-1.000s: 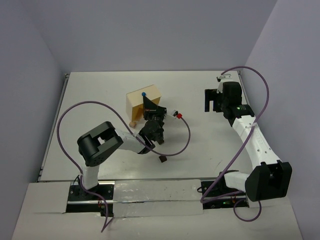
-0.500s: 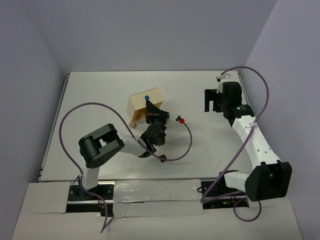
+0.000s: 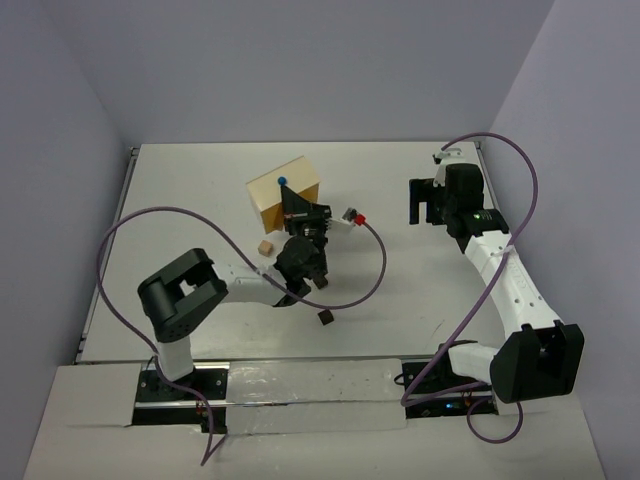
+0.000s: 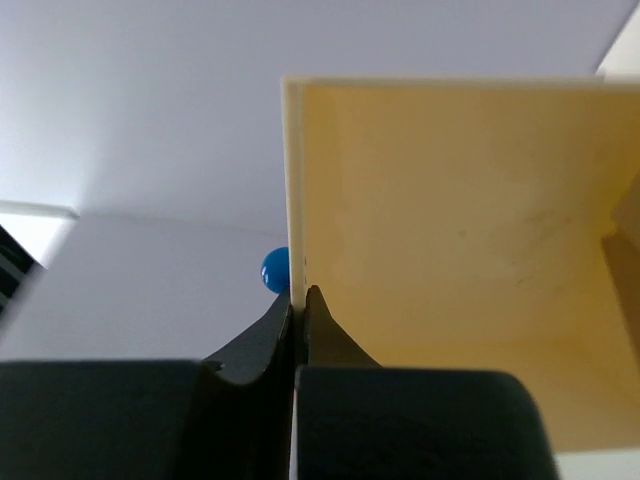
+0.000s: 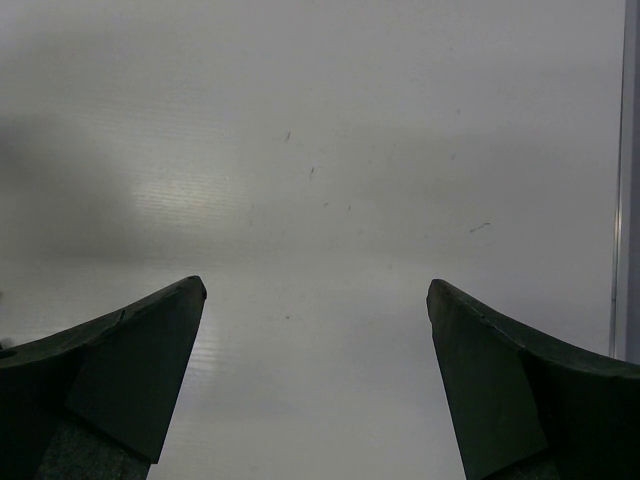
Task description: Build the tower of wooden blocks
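Looking from the near edge of the desk (image 3: 180, 200), the first thing is a dark brown block (image 3: 324, 318). It sits alone, close to the left arm (image 3: 240, 285). A bit farther off is a tan block (image 3: 265, 247), also alone on the desk. Both look like little cubes, so neither has a long side to line up with. No tower stands anywhere in view, so I think the job is near its start.

Next come the left fingers (image 3: 297, 210). They are pinched tight on the thin edge of a pale open box, which looks lifted and tilted. The left wrist view shows the squeeze up close, and the box fills most of that picture. A blue ball (image 4: 275, 270) peeks out just behind the edge.

From these fingers the tan block lies at about 7 o'clock and the dark one at about 6 o'clock. The left arm is much nearer to both. I think it must let go of the box before it can pick one up.

Far across the desk, at about 3 o'clock, the right fingers (image 3: 418, 200) stand wide apart with nothing between them, over bare desk.

Another dark brown block shows partly beside the left wrist. Any other blocks are not in sight. They may hide behind the box; I cannot tell.
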You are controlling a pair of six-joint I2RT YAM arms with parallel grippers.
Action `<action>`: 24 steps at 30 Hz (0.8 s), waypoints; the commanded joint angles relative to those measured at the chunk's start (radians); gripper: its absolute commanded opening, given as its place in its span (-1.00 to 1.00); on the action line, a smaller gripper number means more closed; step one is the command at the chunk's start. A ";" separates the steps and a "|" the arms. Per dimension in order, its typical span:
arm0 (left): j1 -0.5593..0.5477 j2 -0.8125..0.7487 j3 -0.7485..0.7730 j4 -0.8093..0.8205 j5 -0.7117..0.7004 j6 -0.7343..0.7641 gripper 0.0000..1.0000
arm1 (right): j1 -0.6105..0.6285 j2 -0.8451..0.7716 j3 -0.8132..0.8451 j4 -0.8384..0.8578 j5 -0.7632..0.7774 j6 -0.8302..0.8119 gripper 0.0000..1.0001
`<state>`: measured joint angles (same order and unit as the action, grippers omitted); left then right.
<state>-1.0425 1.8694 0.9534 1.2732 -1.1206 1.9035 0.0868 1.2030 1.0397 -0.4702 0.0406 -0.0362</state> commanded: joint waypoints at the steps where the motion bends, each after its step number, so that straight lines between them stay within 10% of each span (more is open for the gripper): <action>1: 0.016 -0.100 -0.106 0.177 -0.050 -0.321 -1.00 | -0.007 -0.025 0.044 -0.010 0.030 -0.016 0.99; 11: 0.036 -0.137 -0.107 0.119 -0.045 -0.351 -1.00 | -0.007 -0.013 0.054 -0.017 0.013 0.001 0.99; 15: 0.011 -0.080 -0.093 0.559 0.066 0.063 -0.99 | -0.009 -0.025 0.049 -0.021 0.019 -0.002 0.99; 24: 0.011 0.032 -0.106 0.589 0.131 0.099 -1.00 | -0.009 -0.046 0.031 -0.014 0.027 -0.009 0.99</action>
<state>-1.0650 1.8745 0.8303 1.2930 -1.0353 1.9309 0.0860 1.2020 1.0470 -0.4941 0.0578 -0.0425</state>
